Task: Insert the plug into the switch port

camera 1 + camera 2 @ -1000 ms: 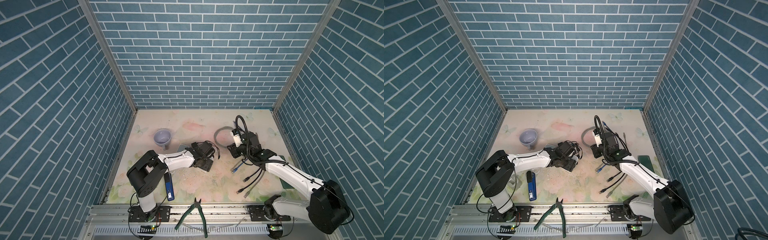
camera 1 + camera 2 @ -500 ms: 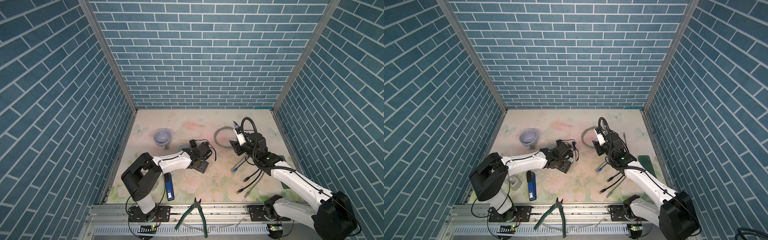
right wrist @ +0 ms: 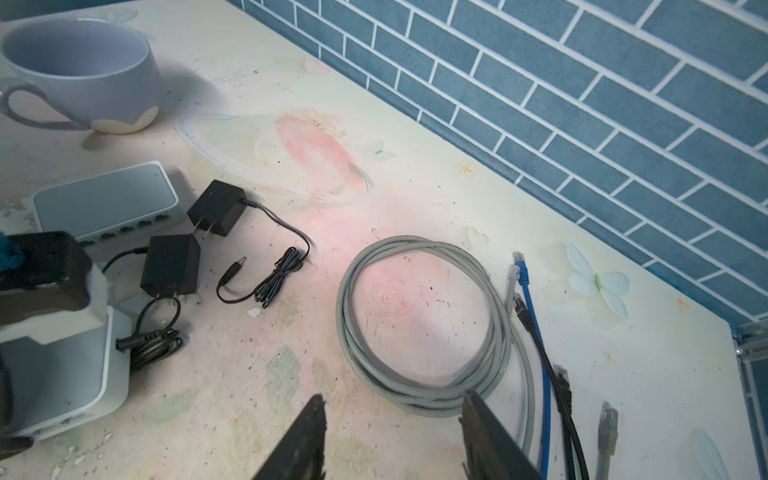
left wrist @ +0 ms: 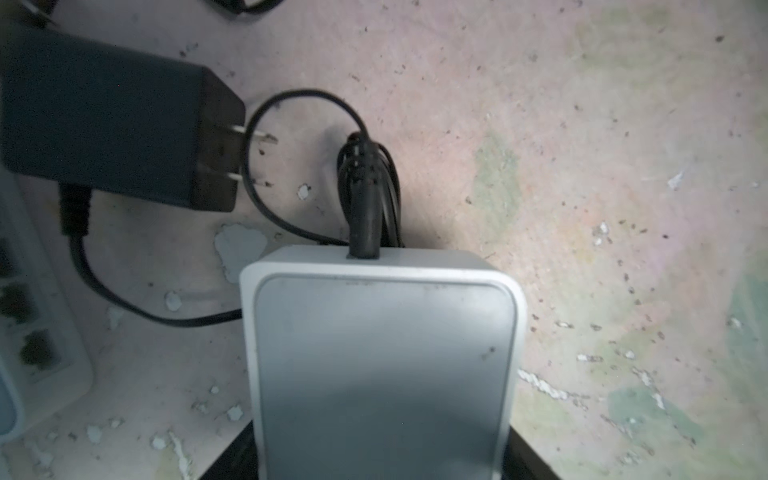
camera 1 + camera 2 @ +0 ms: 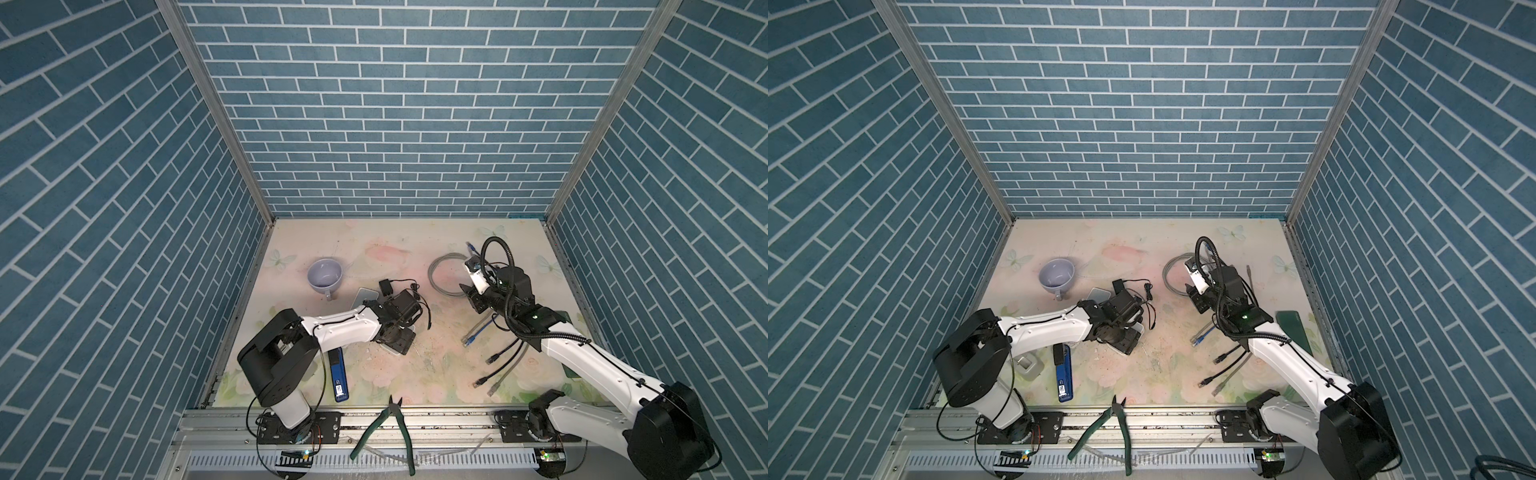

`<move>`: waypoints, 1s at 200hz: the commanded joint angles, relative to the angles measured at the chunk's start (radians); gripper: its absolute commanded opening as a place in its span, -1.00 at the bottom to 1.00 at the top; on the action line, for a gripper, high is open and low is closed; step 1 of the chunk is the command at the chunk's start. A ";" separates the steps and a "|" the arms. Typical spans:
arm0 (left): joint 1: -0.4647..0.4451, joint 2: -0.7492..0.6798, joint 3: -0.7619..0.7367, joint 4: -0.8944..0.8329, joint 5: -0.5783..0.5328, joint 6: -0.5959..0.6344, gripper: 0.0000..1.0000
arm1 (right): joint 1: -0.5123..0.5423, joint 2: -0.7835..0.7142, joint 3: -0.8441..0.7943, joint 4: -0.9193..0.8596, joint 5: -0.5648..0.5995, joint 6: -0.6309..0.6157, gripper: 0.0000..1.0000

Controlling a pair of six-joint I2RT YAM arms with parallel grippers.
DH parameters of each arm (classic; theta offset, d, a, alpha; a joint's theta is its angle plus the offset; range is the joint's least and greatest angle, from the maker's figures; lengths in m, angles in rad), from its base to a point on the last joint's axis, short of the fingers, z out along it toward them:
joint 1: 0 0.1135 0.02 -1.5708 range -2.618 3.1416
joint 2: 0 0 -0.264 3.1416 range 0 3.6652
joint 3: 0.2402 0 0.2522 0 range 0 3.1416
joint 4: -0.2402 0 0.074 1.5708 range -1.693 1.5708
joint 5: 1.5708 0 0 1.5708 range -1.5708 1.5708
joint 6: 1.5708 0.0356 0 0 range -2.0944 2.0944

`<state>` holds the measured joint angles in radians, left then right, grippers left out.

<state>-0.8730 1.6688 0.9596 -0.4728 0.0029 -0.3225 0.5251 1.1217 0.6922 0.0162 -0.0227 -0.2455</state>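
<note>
My left gripper (image 4: pixel 382 457) is shut on a grey-topped white switch (image 4: pixel 382 353), with a dark finger on each side of it. A black barrel plug (image 4: pixel 363 216) sits in the port on the switch's end face, and its bundled cord trails to a black power adapter (image 4: pixel 116 120). In both top views the left gripper (image 5: pixel 399 332) holds the switch (image 5: pixel 1128 347) low over the table's middle. My right gripper (image 3: pixel 395 432) is open with nothing between its fingers. It hovers by a grey cable coil (image 3: pixel 419 320), right of the switch (image 3: pixel 62 374).
A second switch (image 3: pixel 108 203), another adapter (image 3: pixel 216 212) with a loose plug (image 3: pixel 232 270), and a lavender mug (image 5: pixel 325 274) lie at the left. Several Ethernet cables (image 5: pixel 494 357) lie at the right. A blue device (image 5: pixel 338 374) and green pliers (image 5: pixel 386 436) are near the front.
The right gripper has risen a little, and its jaws have opened wider. The left gripper has shifted slightly left, still holding the switch.
</note>
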 commanded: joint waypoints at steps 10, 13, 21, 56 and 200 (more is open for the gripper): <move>-0.003 0.073 0.027 -0.001 0.003 0.005 0.31 | -0.004 0.034 -0.016 -0.055 -0.026 -0.104 0.05; -0.003 0.077 0.028 0.003 0.000 0.003 0.39 | -0.004 0.041 -0.014 -0.061 -0.027 -0.110 0.05; -0.003 0.085 0.027 0.014 -0.004 -0.002 0.50 | -0.004 0.052 -0.011 -0.073 -0.031 -0.120 0.04; -0.003 0.063 0.010 0.067 -0.024 -0.007 0.92 | -0.004 0.082 -0.012 -0.070 -0.057 -0.164 0.01; 0.008 -0.484 -0.352 0.400 -0.255 -0.129 0.99 | -0.005 0.099 0.089 -0.515 -0.120 -0.633 -0.05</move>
<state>-0.8711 1.2316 0.6483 -0.1150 -0.1497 -0.3832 0.5240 1.2266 0.7616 -0.3851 -0.1352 -0.7441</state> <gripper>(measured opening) 0.996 0.475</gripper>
